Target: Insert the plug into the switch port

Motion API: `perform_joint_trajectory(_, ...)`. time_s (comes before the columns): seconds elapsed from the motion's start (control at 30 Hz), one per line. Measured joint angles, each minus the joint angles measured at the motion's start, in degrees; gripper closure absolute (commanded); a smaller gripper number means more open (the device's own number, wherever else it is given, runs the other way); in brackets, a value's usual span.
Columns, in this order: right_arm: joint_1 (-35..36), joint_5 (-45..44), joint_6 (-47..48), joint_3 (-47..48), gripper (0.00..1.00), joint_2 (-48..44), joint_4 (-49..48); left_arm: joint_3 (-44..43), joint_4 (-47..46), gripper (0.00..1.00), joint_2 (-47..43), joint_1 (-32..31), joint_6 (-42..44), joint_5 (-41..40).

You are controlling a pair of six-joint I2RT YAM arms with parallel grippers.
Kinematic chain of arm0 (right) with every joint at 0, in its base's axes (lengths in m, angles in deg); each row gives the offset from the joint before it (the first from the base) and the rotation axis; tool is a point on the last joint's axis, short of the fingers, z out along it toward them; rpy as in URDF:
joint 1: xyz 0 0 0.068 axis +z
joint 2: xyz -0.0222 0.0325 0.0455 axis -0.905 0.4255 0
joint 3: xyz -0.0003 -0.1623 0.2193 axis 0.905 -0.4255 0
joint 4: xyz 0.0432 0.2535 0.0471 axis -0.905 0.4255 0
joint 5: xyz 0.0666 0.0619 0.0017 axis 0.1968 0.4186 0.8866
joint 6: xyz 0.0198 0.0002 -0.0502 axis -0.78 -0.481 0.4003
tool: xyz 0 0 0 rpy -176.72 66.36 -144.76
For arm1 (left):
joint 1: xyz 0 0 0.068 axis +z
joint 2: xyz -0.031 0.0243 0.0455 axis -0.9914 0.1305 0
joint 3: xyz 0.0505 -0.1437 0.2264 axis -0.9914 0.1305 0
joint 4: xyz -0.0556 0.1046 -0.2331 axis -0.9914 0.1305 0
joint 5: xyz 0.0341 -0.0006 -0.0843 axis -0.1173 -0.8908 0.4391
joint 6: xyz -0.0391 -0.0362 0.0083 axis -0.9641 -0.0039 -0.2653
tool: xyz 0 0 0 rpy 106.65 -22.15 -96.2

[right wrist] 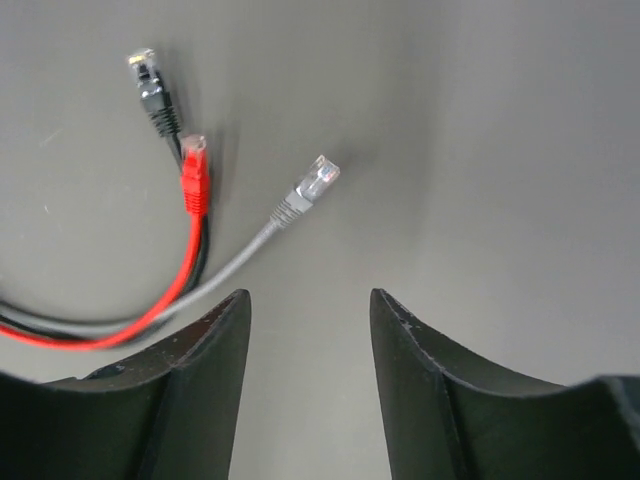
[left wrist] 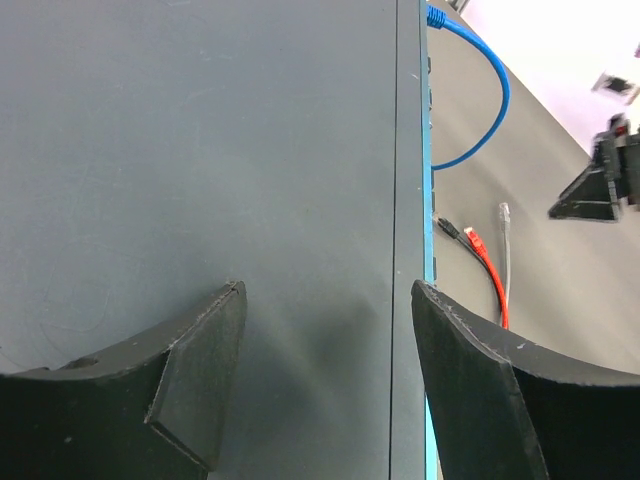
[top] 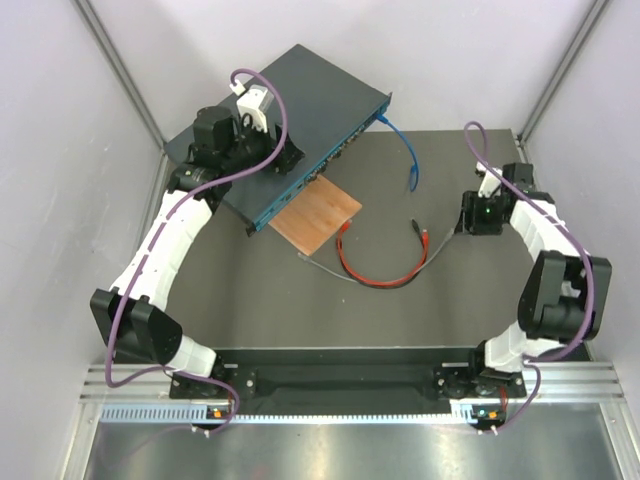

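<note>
At eleven o'clock on the desk (top: 300, 310) lies the switch (top: 300, 110). Its teal front edge is turned toward five o'clock, and a blue cable (top: 405, 150) already sits in one socket at the far end. Near the centre, toward three o'clock, three loose plugs lie close together: a grey plug (right wrist: 318, 178), a red plug (right wrist: 193, 172) and a black plug (right wrist: 152, 90). The task does not say which one is meant. The grey one lies nearest to the right fingers (right wrist: 235, 315), at twelve o'clock from their gap.

Such a plug is probably very light and hard, but its thin latch looks fragile, and the soft cable behind it will drag. A good hold would be on the two flat sides of the boot, just behind the clear tip, leaving the latch free. The switch looks heavy and stiff, though it may slide when pushed.

The right fingers are moderately open and hold nothing. The left fingers (left wrist: 232, 300) are wide open above the top of the switch, close to its front edge, and grip nothing. Whether they touch the metal cannot be told.
</note>
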Motion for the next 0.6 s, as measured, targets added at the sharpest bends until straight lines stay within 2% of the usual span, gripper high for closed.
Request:
perform_joint_trajectory(0.23, -0.8, 5.5, -9.2, -5.7, 0.49, 5.8, -5.4, 0.0, -0.1, 0.28, 0.0, 0.0, 0.0, 0.0)
perform_joint_trajectory(0.33, -0.8, 7.6, -12.0, -6.7, 0.55, 8.3, -7.7, 0.0, -0.1, 0.28, 0.0, 0.0, -0.1, 0.0)
perform_joint_trajectory(0.43, -0.8, 9.9, -14.7, -7.4, 0.63, 10.8, -10.6, 0.2, -0.3, 0.28, 0.0, 0.0, -0.2, 0.0)
perform_joint_trajectory(0.53, -0.8, 11.7, -16.6, -7.6, 0.78, 11.8, -13.3, 0.4, -0.8, 0.28, 0.0, 0.0, -0.3, 0.0)
perform_joint_trajectory(0.6, -0.8, 12.5, -17.3, -7.7, 0.92, 12.0, -14.3, 0.5, -1.0, 0.28, 0.0, 0.0, -0.5, 0.0)
